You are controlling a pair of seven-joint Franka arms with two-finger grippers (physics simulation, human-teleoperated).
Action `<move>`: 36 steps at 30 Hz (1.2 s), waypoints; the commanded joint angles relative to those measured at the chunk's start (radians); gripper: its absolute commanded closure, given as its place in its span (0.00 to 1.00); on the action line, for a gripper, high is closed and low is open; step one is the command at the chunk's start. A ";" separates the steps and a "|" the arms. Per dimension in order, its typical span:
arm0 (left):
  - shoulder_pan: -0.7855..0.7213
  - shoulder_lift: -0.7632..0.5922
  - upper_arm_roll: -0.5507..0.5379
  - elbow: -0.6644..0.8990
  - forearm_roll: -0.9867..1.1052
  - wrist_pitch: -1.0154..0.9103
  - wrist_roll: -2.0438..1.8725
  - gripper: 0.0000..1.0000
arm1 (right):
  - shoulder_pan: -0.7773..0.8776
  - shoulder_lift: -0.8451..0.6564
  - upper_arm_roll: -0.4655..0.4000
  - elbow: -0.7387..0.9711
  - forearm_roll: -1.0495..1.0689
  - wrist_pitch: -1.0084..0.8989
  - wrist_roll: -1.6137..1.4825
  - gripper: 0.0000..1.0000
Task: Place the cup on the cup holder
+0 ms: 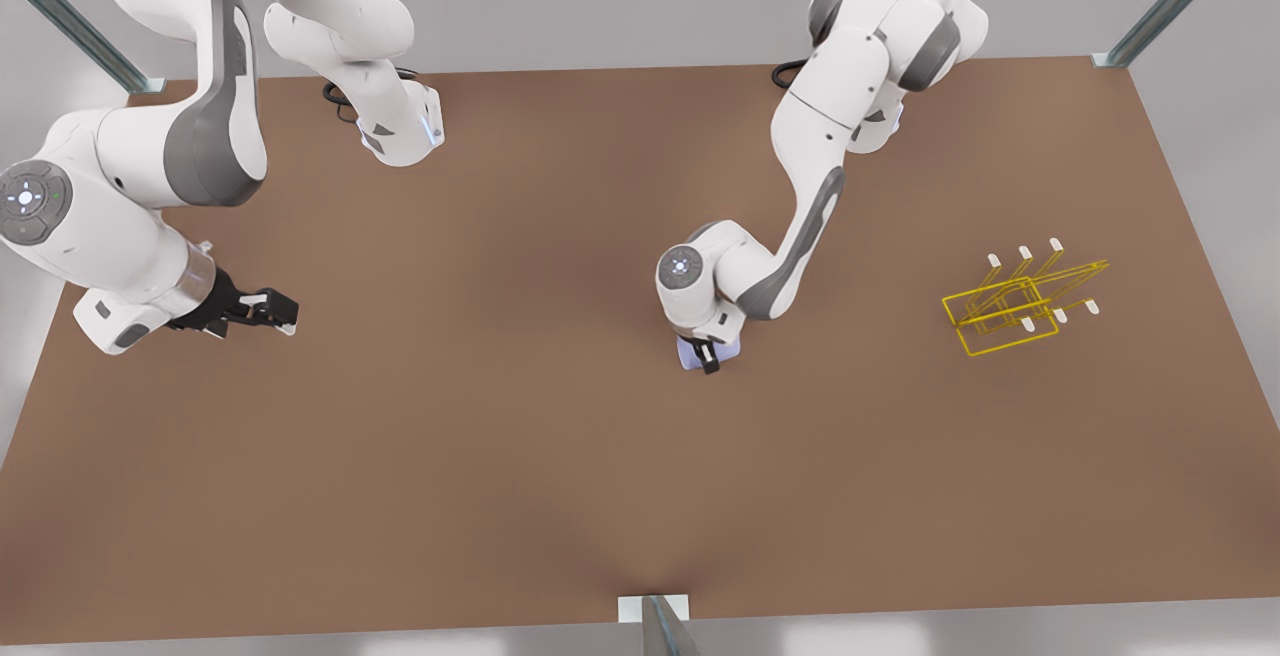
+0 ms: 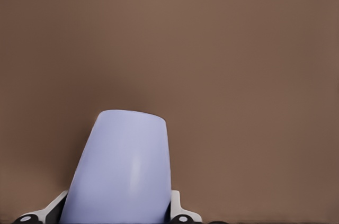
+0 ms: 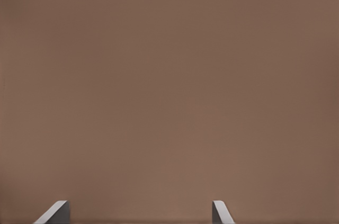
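The left tool [image 1: 708, 354] sits low over the middle of the brown desk [image 1: 500, 456], at the end of the arm mounted by the desk's far edge towards the front view's right. Its fingers [image 2: 183, 211] are set to either side of the small pale lavender-blue handleless cup [image 1: 692, 356], smooth and slightly tapered. In the left wrist view the cup [image 2: 124, 168] fills the gap between the two light finger parts, which lie against its sides, so the tool is closed about as narrow as the cup's width and grips it. Whether the cup's base touches the desk cannot be told.

The thin yellow wire-frame cup holder [image 1: 1010, 306], with a rectangular base and slanted prongs tipped with small white caps, stands on the desk well apart from the cup, towards the desk's edge on the front view's right. Nothing rests on its prongs.

The right tool [image 1: 262, 311] waits near the desk's edge on the front view's left, pointing roughly sideways above the surface. In the right wrist view its two fingertips [image 3: 55, 213] stand wide apart with bare brown desk [image 3: 169, 102] between them; it holds nothing.
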 commanded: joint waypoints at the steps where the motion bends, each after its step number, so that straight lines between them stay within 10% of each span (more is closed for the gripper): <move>1: 0.003 -0.018 -0.003 0.004 0.005 -0.035 0.039 0.24 | 0.000 0.000 0.000 0.000 0.001 0.003 -0.013 0.00; 15: -0.059 -0.122 0.005 0.031 -0.017 -0.472 0.101 0.21 | -0.001 0.000 0.000 0.000 -0.001 0.001 -0.010 0.00; 28: -0.089 -0.165 0.014 0.016 0.529 -1.311 0.056 0.21 | -0.001 -0.002 0.000 0.000 -0.001 0.001 -0.010 0.00; 36: -0.047 -0.159 0.016 -0.174 0.660 -1.254 -0.056 0.21 | 0.000 0.001 0.000 0.000 -0.001 0.003 -0.013 0.00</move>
